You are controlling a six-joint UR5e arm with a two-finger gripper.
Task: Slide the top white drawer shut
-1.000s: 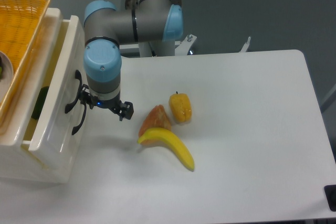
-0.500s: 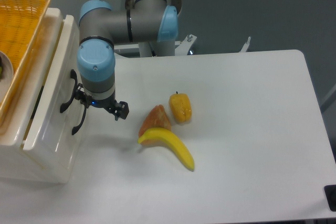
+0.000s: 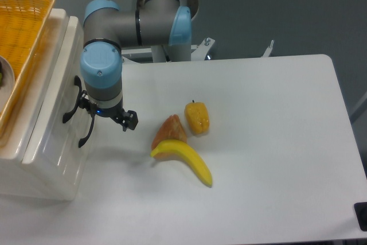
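Since the earlier frames the arm has carried the end effector (image 3: 102, 114) leftward, and the top white drawer (image 3: 54, 98) has gone in with it: the dark gap along the drawer's top, wide a second ago, now shows only as a thin shadowed line

From the fixed camera, the top white drawer sits at the upper part of the small white cabinet (image 3: 40, 167) at the left edge of the counter (image 3: 269, 142), its panelled front nearly flush with the cabinet body. Its black curved handle (image 3: 73, 100) stands out from the front, and the lower drawer's handle (image 3: 87, 133) hangs just below it. The end effector is pressed close against the drawer front, right beside the upper handle; its fingers show below the blue-capped wrist, parted wide and holding nothing. One dark finger tip (image 3: 129, 121) pokes out on the side away from the cabinet.

On top of the cabinet rests an orange woven basket (image 3: 20, 32), cut off by the picture's left edge. To the right of the cabinet, well apart from it, lie a banana (image 3: 186, 160), an orange-red wedge of fruit (image 3: 170, 130) touching the banana, and a yellow-orange pepper (image 3: 197, 117) just beside the wedge
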